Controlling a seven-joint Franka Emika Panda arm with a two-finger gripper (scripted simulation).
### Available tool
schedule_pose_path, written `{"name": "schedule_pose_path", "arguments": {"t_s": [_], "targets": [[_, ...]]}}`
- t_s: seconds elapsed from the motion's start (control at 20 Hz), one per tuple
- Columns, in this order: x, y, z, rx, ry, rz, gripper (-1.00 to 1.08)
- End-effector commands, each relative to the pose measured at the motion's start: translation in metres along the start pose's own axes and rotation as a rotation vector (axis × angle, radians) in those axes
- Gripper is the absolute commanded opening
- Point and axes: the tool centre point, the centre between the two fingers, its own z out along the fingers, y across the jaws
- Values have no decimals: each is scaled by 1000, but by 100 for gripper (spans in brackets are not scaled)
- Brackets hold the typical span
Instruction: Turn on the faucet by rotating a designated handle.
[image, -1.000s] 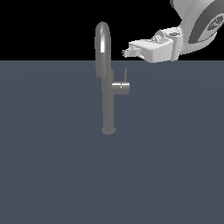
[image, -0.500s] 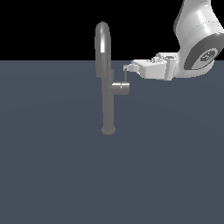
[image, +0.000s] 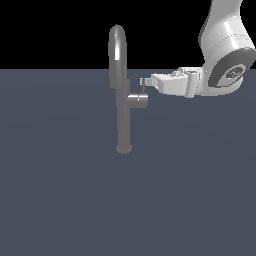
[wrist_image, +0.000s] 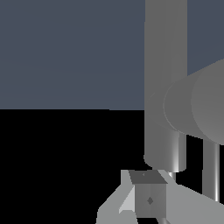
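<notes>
The gripper (image: 144, 82) is reaching in from three o'clock in the exterior view, its tip sitting at the thin lever of the handle (image: 137, 100), which is jutting from the faucet (image: 121, 90) standing mid-scene. The contact step seems to be in hand, though I cannot tell whether the fingers are spread or pinching the lever. Next, a push should rotate the lever; I am counting one faucet, one handle, one gripper.

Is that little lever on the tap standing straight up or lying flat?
Upright. In the exterior view the handle juts sideways from the faucet, and its thin lever rises vertically from the stub's end, right at the pincer.
</notes>
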Motion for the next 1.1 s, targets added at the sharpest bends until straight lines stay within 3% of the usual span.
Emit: {"name": "schedule_pose_path", "arguments": {"t_s": [0.0,1.05], "targets": [[0,0,0,1,0,0,-100],[-10,54,0,1,-1,0,-100]]}}
